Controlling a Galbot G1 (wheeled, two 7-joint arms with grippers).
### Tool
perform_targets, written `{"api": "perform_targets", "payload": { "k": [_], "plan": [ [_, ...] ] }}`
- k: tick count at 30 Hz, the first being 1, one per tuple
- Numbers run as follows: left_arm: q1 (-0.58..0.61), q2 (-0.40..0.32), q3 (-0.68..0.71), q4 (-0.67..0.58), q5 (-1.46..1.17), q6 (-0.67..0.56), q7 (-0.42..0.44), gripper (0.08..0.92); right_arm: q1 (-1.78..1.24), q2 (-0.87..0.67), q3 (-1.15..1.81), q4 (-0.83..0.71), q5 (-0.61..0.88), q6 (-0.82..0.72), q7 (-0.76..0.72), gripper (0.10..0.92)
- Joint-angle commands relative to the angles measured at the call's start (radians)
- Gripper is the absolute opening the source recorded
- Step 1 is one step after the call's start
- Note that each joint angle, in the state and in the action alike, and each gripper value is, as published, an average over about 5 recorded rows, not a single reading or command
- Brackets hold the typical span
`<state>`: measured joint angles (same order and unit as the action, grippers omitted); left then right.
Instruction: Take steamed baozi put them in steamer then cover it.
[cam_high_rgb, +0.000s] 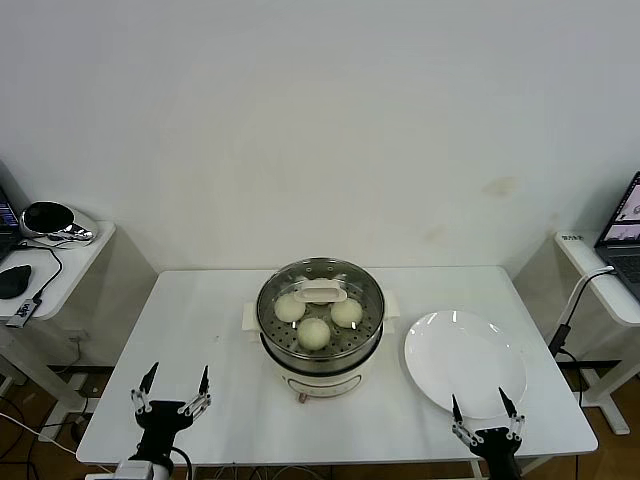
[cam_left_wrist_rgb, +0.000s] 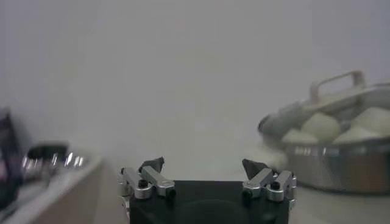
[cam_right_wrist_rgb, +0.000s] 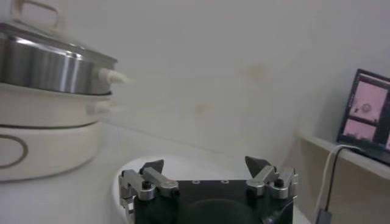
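Note:
The steamer stands mid-table, steel pot on a cream base. The clear glass cover sits on it. Through the glass I see three baozi; I cannot tell whether a fourth lies under the handle. My left gripper is open and empty near the table's front left edge. My right gripper is open and empty at the front right, just before the plate. The left wrist view shows its gripper, the steamer and baozi under the cover. The right wrist view shows its gripper and the steamer.
An empty white plate lies right of the steamer; it also shows in the right wrist view. Side desks flank the table: one at the left with a mouse and cables, one at the right with a laptop.

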<state>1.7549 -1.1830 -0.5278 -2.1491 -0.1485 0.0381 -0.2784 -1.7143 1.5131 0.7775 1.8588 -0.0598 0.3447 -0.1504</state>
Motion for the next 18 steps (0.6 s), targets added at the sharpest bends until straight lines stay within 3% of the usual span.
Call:
{"api": "perform_targets", "payload": {
  "k": [1,18],
  "plan": [
    [0.071,-0.026,-0.049,0.085,-0.120,-0.106,0.030,0.823,-0.031,-0.010,-0.026,0.040,0.029,-0.014,-0.032,0.823],
    [0.074,-0.016,-0.050,0.131,-0.083,-0.133,0.097,0.823,-0.051,-0.015,-0.060,0.102,0.078,-0.083,-0.059,0.823]
  ]
}}
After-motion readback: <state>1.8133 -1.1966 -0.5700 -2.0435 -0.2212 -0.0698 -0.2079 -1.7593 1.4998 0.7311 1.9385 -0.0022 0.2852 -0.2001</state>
